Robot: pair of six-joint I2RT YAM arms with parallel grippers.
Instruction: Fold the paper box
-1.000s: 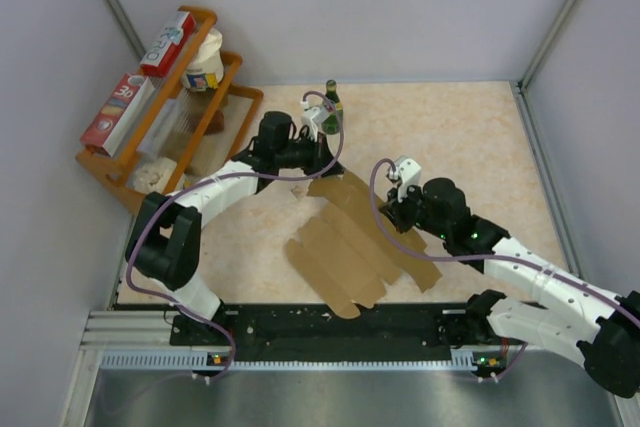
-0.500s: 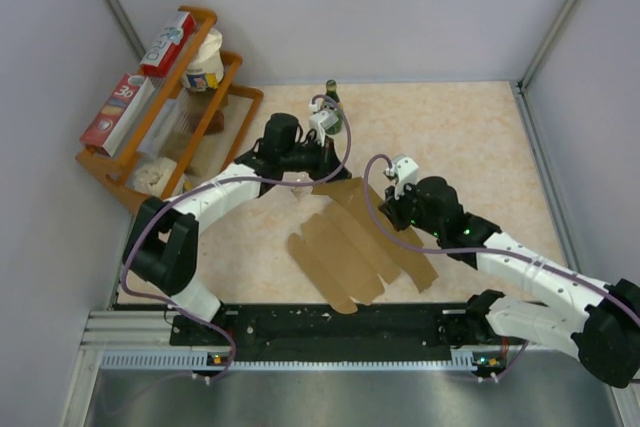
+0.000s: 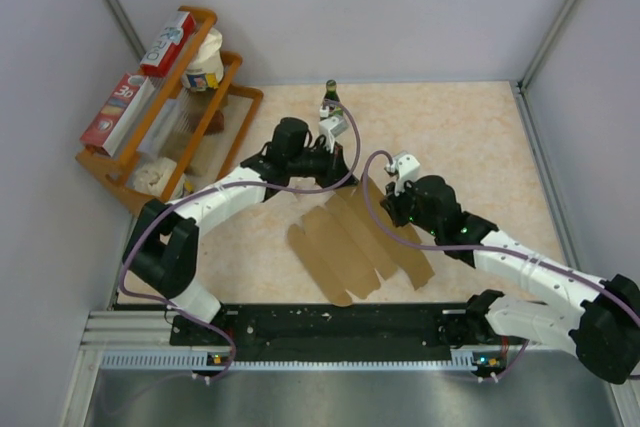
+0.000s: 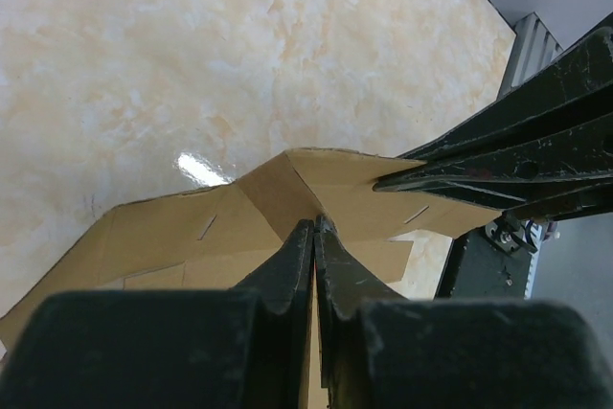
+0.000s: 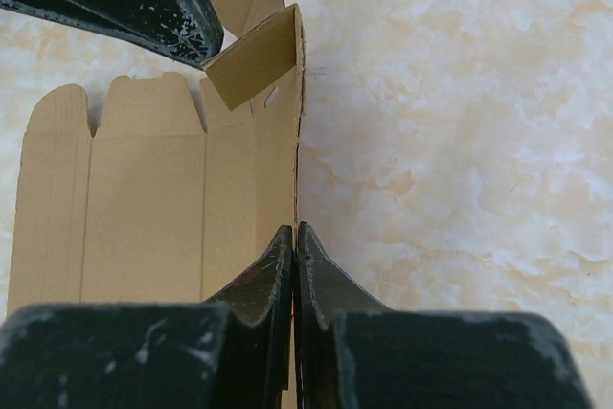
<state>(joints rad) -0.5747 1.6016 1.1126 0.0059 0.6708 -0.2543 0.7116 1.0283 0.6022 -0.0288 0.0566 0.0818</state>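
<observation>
Marble table [image 3: 470, 137] | paper box [image 3: 345, 247]: brown sheet, unfolded | L hand [image 4: 316, 227], R hand [image 5: 294, 229] pinch it

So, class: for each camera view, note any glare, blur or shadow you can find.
Left wrist: white glare spot on the table beside the paper box; the left hand blurs near the lens. Right wrist: right hand soft too, cardboard sharp. Top: even light, faint shadows.
</observation>
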